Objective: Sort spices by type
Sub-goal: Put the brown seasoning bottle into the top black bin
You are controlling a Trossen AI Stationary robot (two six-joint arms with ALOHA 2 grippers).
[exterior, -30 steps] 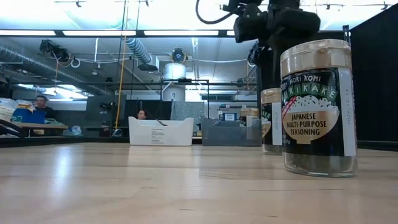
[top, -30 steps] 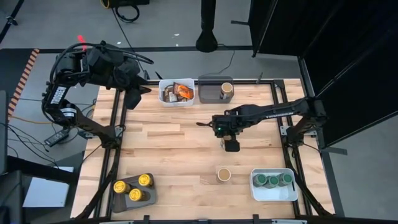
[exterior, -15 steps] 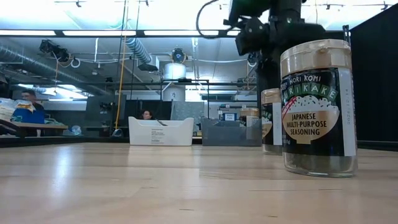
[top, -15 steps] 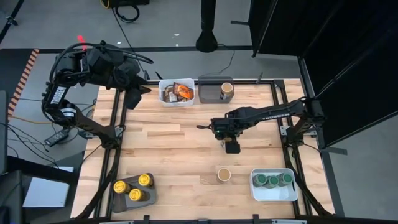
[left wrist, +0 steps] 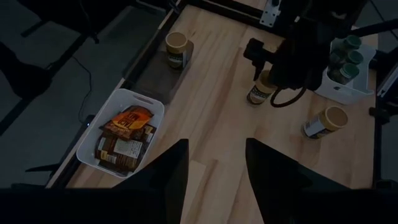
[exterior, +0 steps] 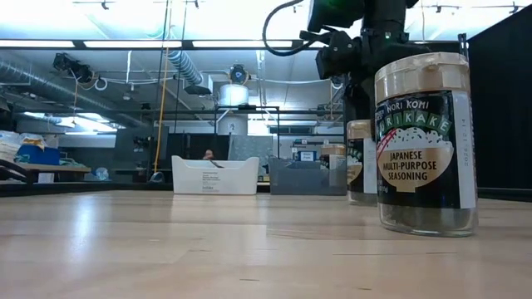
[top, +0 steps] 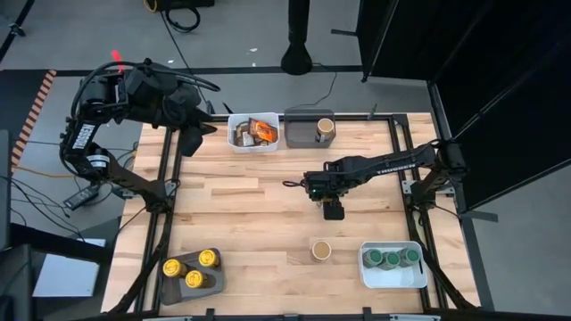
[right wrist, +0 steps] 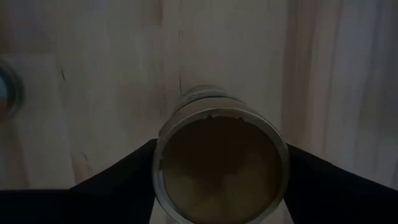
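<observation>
A wooden table seen from above, with two dark robot arms. The right gripper (top: 332,210) hangs straight down over the middle of the table, lowered around a tan-lidded jar (right wrist: 219,165). In the right wrist view its two fingers (right wrist: 112,180) sit on either side of the jar's lid, at its edges; whether they already press on it is hard to tell from this angle. The straight-down approach suits lifting an upright jar by its top.

The left gripper (left wrist: 214,168) waits at the far left corner, raised off the table, its fingers parted and holding nothing.

The spices are mostly grouped already. A white bin (top: 234,142) at the far edge holds brown and orange packets (top: 260,130). Just beside it, a grey tray (top: 298,135) holds one tan-lidded jar (top: 325,127), probably where the jar under the right gripper belongs. A grey tray (top: 173,287) at the near left holds three yellow-lidded jars (top: 207,259). A white bin (top: 366,278) at the near right holds green-lidded jars (top: 391,259). One more tan-lidded jar (top: 320,250) stands loose on the table near that bin.

The table is pale butcher-block wood with a dark metal frame. Beyond it lies a workshop with ceiling lights, ducting and benches.
</observation>
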